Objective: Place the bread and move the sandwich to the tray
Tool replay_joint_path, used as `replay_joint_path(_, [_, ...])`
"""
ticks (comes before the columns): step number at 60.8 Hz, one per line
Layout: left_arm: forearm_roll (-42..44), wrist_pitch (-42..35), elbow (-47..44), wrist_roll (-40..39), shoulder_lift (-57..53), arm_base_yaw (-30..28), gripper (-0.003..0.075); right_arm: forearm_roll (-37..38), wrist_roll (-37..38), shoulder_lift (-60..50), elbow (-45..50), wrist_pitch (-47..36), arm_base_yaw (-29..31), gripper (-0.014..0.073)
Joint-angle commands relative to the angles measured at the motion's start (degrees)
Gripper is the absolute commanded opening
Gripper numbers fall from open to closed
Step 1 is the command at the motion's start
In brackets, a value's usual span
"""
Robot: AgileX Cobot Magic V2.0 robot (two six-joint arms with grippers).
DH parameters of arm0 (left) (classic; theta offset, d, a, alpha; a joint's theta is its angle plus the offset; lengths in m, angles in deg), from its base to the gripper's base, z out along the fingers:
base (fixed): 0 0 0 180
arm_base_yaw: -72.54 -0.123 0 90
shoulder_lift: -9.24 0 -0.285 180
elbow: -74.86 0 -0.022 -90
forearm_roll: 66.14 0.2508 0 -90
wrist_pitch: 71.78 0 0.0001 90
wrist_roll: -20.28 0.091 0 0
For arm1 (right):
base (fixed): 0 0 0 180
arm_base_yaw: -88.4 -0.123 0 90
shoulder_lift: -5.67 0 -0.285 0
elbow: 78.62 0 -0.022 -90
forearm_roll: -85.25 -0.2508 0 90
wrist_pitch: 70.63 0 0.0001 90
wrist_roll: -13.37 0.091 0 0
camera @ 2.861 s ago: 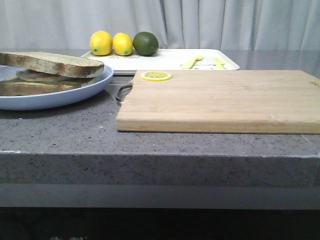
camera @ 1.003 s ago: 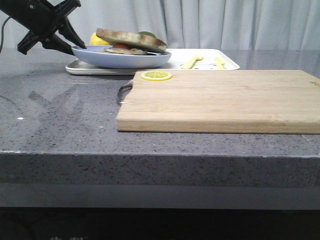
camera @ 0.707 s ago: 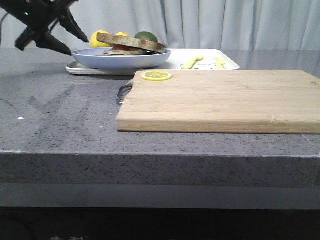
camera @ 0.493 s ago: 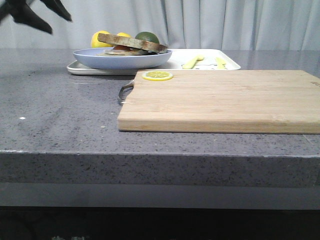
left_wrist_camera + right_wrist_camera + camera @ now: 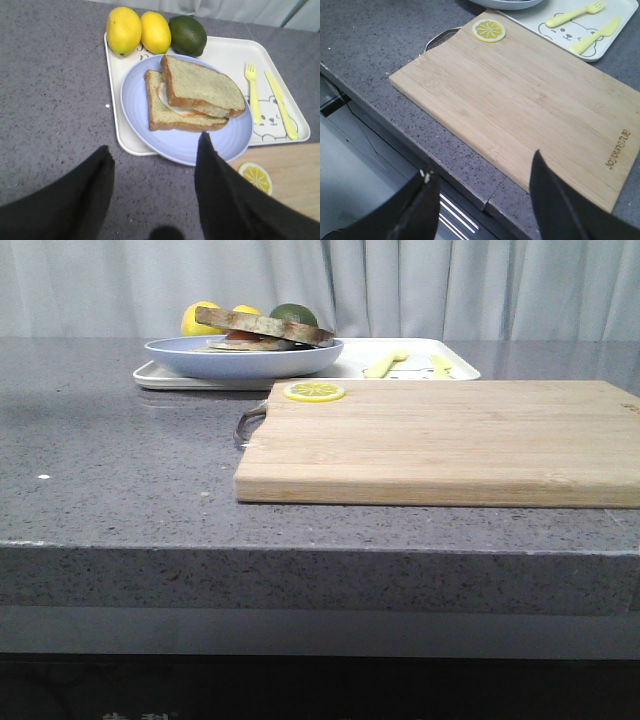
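Front view, sandwich (image 5: 262, 328) lying flat, long axis left-right, on tray (image 5: 400, 365)

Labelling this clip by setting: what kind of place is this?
Probably a kitchen counter, possibly staged: a speckled grey stone countertop, a wooden cutting board, and a tray holding a plated sandwich, citrus and cutlery.

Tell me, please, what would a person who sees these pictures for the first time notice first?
Most likely the sandwich on the round light-blue plate, which rests on the white tray at the far left of the table. Behind it on the tray are two lemons and a lime. Nearer, the large wooden cutting board carries one lemon slice at its far left corner.
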Motion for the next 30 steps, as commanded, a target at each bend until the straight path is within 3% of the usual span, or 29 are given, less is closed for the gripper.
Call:
replay_joint_path(1, [-1.7, -3.9, -3.9, 2.8, -6.6, 0.5, 0.0371, 0.3, -0.1, -0.1, -1.4, -3.7, 0.2, 0.0423])
replay_joint_path(8, [-1.7, -5.6, -10.2, 4.3, -12.4, 3.8, 0.0371, 0.3, -0.1, -0.1, -1.4, -3.7, 0.2, 0.0423])
replay_joint_path(19, [5.6, -5.4, -17.9, 5.5, -19.1, 16.3, 0.0371, 0.3, -0.1, -0.1, -1.4, -3.7, 0.2, 0.0423])
replay_joint_path(30, [20.0, -5.5, -24.8, -6.8, -26.4, 23.7, 0.0370, 0.3, -0.1, -0.1, -1.4, -3.7, 0.2, 0.0423])
